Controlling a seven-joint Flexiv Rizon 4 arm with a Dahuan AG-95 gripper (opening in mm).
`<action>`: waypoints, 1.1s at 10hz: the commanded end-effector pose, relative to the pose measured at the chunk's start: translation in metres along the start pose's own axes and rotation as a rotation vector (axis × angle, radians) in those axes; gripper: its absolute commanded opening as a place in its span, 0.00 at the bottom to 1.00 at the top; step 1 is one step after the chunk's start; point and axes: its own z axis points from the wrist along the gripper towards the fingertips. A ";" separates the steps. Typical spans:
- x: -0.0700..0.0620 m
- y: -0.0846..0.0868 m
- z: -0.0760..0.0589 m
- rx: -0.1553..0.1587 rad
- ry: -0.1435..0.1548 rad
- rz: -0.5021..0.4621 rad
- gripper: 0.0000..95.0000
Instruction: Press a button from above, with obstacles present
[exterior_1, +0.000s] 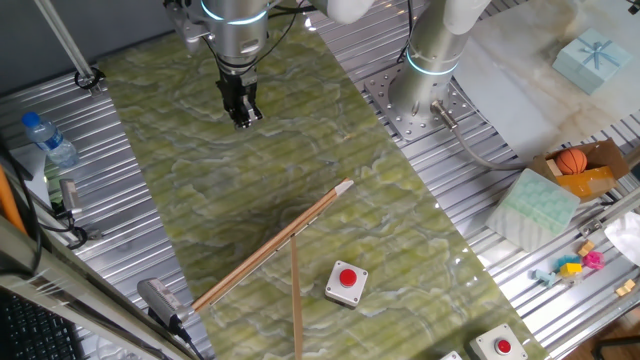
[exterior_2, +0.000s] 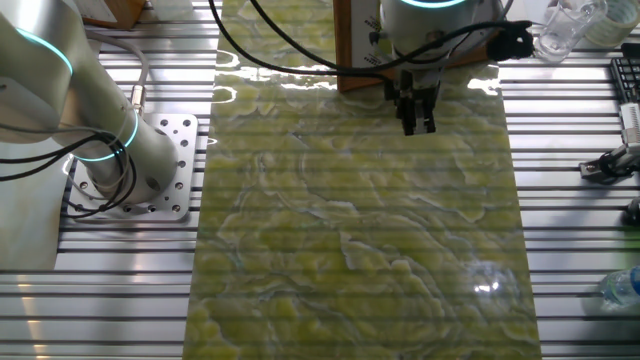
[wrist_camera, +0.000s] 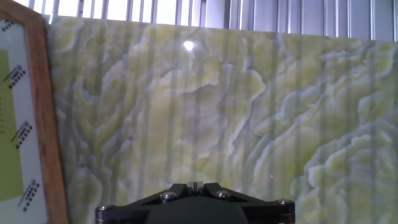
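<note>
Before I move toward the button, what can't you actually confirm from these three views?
- Button: seen only in one fixed view; outside the other two.
- The framed board's prop: cut off by the bottom edge.
- Second button box: partly cropped at the bottom edge.

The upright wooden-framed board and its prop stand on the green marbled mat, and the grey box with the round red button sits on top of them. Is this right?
Not quite. In one fixed view the grey box with the round red button sits beside the upright wooden-framed board and its prop, apart from them, on the green marbled mat.
</note>
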 end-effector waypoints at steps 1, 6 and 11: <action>0.001 0.000 0.000 0.007 -0.001 0.041 0.00; 0.001 0.000 0.000 0.006 0.009 0.019 0.00; 0.001 0.000 0.000 0.009 0.015 0.017 0.00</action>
